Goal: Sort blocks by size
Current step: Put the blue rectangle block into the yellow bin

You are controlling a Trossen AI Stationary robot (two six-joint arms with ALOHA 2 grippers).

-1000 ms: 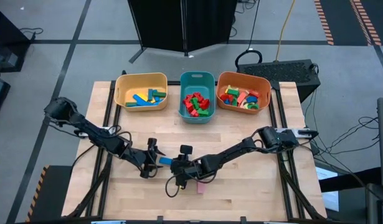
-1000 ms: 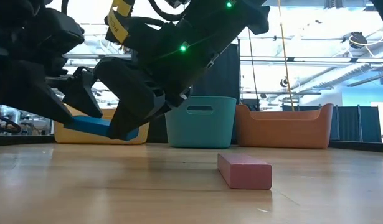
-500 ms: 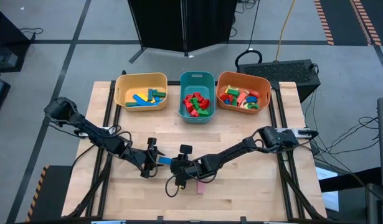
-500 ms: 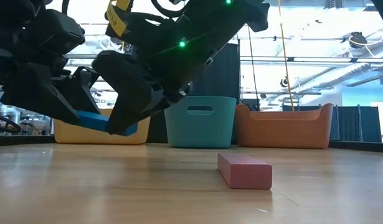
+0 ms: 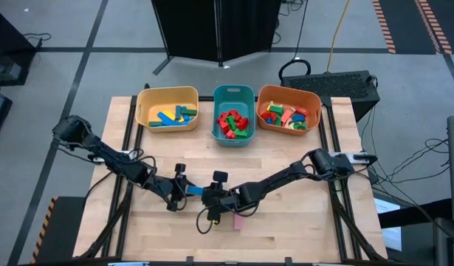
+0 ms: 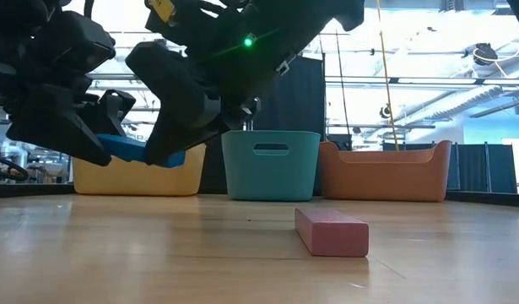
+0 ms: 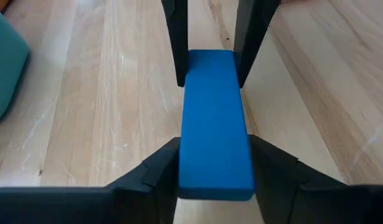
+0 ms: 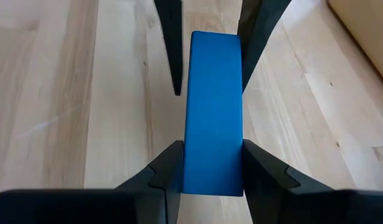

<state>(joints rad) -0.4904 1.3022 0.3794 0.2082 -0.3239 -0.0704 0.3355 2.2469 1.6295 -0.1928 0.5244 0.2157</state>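
- We see the blue bar (image 5: 195,191) held clear of the worktop (image 5: 286,229), between both arms at its near middle.
- Our right end effector (image 8: 208,163) clamps one end of it.
- Our left end effector (image 7: 213,163) flanks the other end; whether it grips, we cannot tell.
- A pink block (image 6: 331,230) lies on the worktop just beside them.

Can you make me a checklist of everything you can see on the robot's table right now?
Surface: wooden table, mostly bare.
Job's things: blue block held off the table between both grippers; pink block lying flat; other blocks sorted in yellow bin, teal bin, orange bin.
Clutter: nothing seen.
Grippers: left gripper and right gripper each at one end of the blue block.
Cables: yellow cable hanging behind the table.
Surroundings: grey floor, black stand behind.
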